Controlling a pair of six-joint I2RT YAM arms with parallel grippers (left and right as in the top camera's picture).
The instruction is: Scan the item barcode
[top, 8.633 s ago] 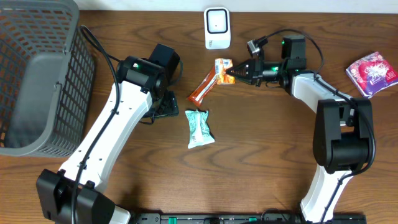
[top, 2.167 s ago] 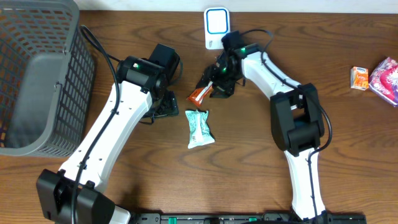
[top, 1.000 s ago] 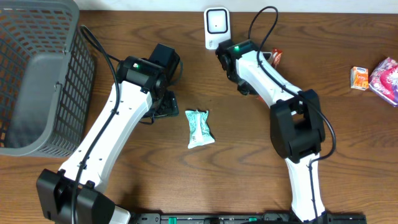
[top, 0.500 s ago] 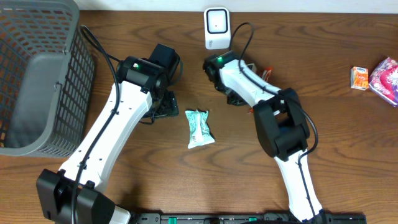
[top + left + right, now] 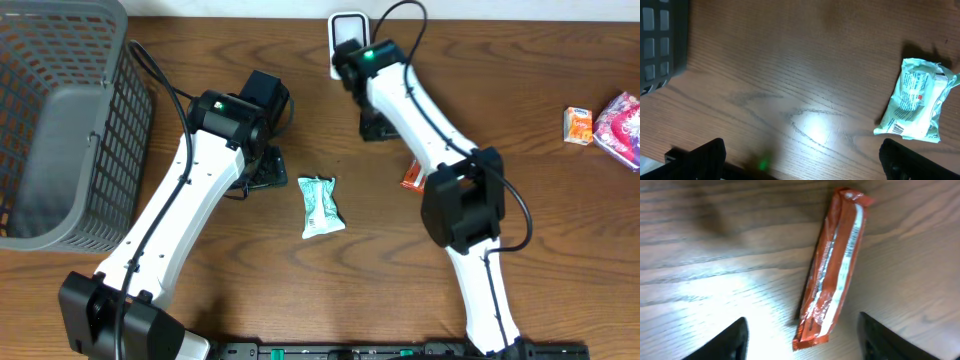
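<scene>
The left gripper (image 5: 805, 160) hangs wide and empty, well left of the scanner (image 5: 343, 25); the right gripper (image 5: 802, 325) has its jaws apart over the bar (image 5: 832, 270), which lies loose short of the scanner. A grab may slip on slick wrap or cover the code. Bar: slim, orange, crinkly, pale printed seam up

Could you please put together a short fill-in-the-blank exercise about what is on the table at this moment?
1. The right hand is ____, and the snack bar lies loose on the table beneath it.
2. That snack bar's wrapper is mostly ____.
3. The mesh basket is ____ in colour.
4. The left hand holds ____; the green-and-white packet lies on the table off to one side.

Missing words: open; orange; grey; nothing.
</scene>
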